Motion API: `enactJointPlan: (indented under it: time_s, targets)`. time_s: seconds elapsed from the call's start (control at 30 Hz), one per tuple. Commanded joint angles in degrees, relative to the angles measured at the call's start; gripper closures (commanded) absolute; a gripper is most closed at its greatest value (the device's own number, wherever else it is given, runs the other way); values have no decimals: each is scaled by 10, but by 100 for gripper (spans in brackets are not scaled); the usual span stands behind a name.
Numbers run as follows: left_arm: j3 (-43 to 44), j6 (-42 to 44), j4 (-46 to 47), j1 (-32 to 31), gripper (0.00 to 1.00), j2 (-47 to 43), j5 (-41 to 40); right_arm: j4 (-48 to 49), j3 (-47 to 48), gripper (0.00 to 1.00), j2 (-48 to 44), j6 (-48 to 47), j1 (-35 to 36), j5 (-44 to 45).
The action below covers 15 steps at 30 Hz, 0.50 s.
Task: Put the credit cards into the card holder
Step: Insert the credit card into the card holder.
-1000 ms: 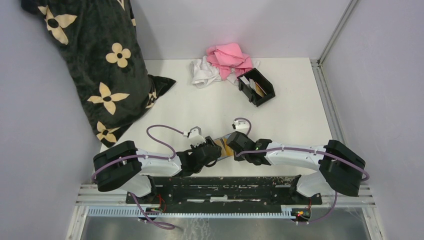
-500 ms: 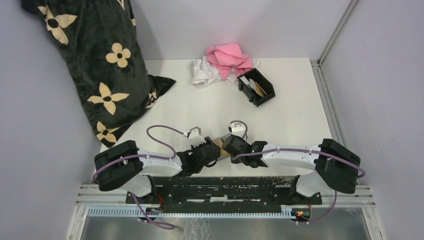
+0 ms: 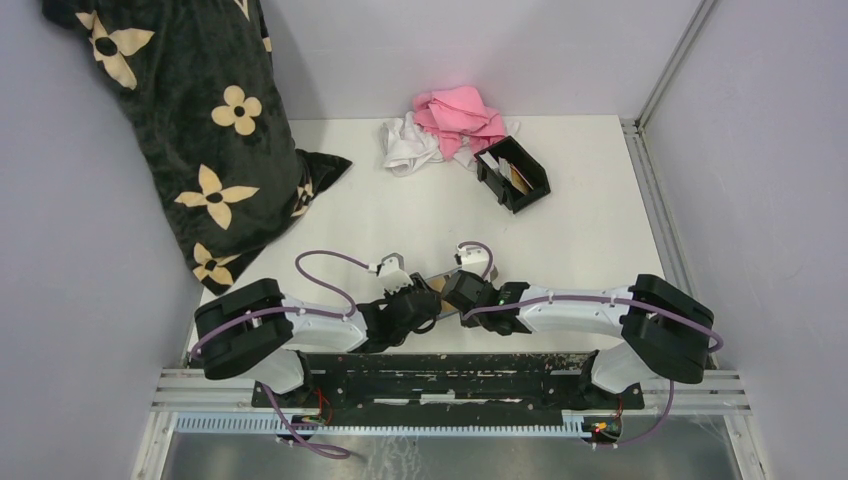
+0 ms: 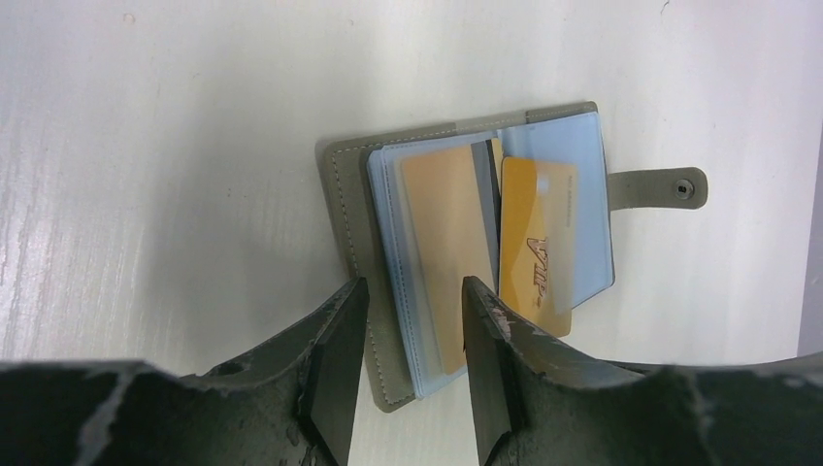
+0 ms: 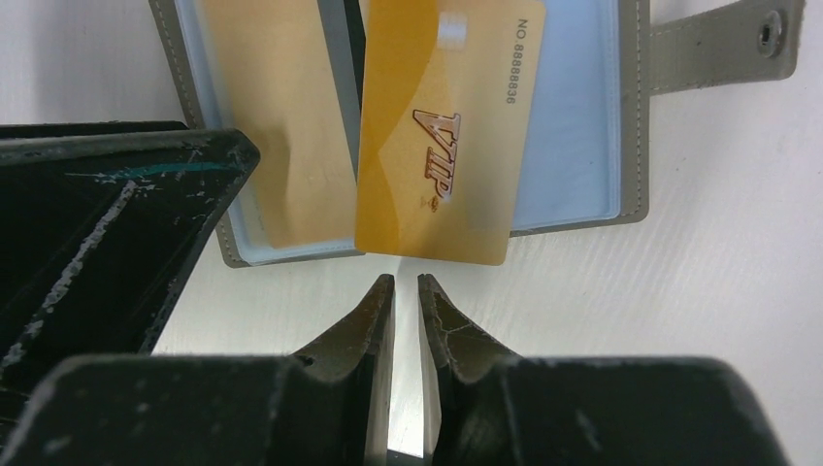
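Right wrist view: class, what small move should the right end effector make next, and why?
Probably slide the right end effector forward so its slightly parted fingers straddle the near edge of the gold card, then close. That card already sticks out of the grey wallet, directly ahead of the fingertips, and nothing holds it yet.

Robot lab test cell, bare grey walls [image 3: 480, 50], boxed-in white table [image 3: 400, 215], metal mounting rail [image 3: 450, 401] at near edge
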Motion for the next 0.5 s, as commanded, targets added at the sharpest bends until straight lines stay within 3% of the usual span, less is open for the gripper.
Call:
enactJointPlan:
  time_s: [0.0, 0.47]
  targets:
    - [1, -5, -39, -2, 51, 26, 11, 10, 24, 80, 6, 0, 2, 23]
    - [2, -22, -63, -1, 52, 55, 27, -3, 14, 80, 2, 5, 3, 40]
